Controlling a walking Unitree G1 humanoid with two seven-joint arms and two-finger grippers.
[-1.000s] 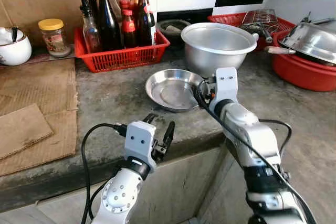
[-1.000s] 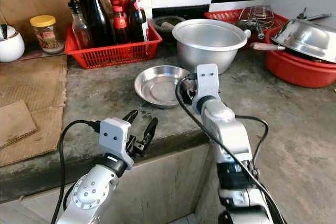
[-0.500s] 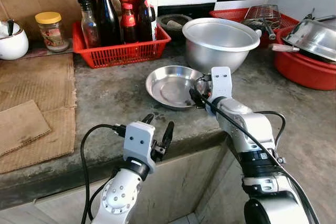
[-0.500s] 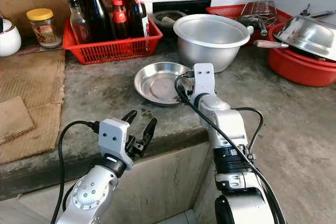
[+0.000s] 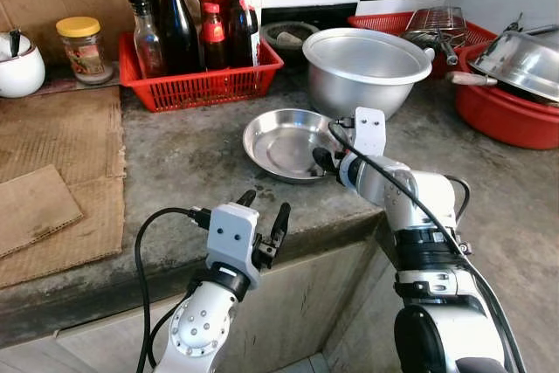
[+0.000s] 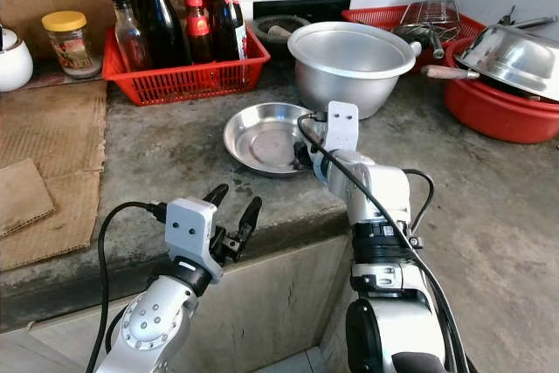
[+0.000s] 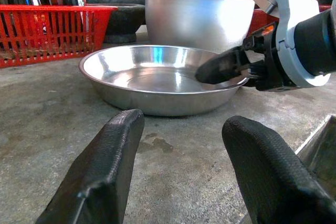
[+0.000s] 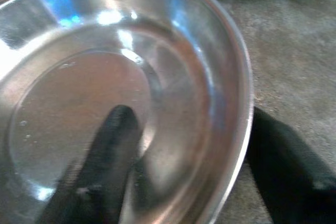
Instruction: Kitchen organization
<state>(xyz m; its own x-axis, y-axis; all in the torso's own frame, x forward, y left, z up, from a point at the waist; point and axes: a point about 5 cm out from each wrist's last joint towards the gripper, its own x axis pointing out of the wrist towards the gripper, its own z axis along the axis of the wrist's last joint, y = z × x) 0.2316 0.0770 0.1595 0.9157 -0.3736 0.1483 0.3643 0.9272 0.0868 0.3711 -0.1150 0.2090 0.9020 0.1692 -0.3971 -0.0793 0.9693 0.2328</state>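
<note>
A shallow steel pan (image 5: 286, 143) sits on the concrete desk (image 5: 183, 163), close to the front edge and just in front of the big aluminium pot (image 5: 367, 67). The right gripper (image 5: 325, 162) has come in over the front edge and straddles the pan's near rim: in the right wrist view one black finger (image 8: 107, 166) lies inside the dish and the other (image 8: 286, 169) outside on the concrete, so the jaws are parted with the thin wall between them. They look ready to pinch the rim, but no squeeze shows yet. A rim grip suits a dish this wide and shallow, since nothing else on it fits between two fingers.

The left gripper (image 5: 260, 226) hovers low at the front edge of the desk, pointed at the pan, its jaws spread wide with nothing in them; its fingers (image 7: 100, 177) frame the dish from well short of it, likely standing by.

Room to move is uneven. Toward the back edge the pot stands just beside the pan, and the red basket (image 5: 196, 89) of sauce bottles (image 5: 179, 24) closes off the back left. The right end is crowded by a red basin (image 5: 511, 120) holding a steel bowl. The open stretch is bare concrete to the left of the pan, running toward the cardboard sheets (image 5: 57, 181) at the left end, so a lift or slide that way looks safest.
</note>
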